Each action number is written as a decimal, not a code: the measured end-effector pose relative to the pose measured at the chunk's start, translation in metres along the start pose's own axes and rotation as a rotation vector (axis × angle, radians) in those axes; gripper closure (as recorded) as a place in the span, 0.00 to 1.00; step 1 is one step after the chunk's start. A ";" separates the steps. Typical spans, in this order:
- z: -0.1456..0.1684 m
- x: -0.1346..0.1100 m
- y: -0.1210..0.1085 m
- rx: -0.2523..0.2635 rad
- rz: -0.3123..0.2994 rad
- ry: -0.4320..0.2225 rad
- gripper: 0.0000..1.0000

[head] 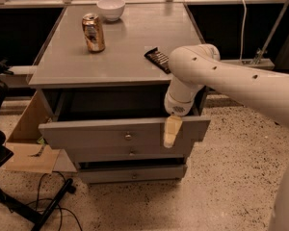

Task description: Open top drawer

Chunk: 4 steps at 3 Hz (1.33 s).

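Observation:
The top drawer (86,134) is the widest grey drawer under the grey cabinet top. It stands pulled out, with a small round metal knob (128,136) at the centre of its front panel and a dark gap behind it. My gripper (172,131) hangs from the white arm at the drawer's upper front edge, right of the knob. One cream fingertip (171,133) lies over the front panel. Two narrower drawers (132,174) sit below it.
On the cabinet top (125,47) stand a soda can (93,32), a white bowl (111,8) and a dark snack bar (158,59). A cardboard box (26,134) lies at the left. Black cables and a stand (43,208) are on the speckled floor.

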<state>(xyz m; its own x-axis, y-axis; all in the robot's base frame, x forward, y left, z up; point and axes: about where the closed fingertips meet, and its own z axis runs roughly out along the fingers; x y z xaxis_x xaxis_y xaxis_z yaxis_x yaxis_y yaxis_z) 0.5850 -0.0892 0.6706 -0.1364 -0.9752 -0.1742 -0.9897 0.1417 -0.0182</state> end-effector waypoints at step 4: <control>0.022 0.028 0.049 -0.114 0.047 0.061 0.95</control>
<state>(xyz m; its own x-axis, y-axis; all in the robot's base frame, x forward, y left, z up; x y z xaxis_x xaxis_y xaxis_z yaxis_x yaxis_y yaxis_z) 0.5339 -0.1059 0.6431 -0.1817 -0.9770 -0.1117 -0.9801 0.1707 0.1011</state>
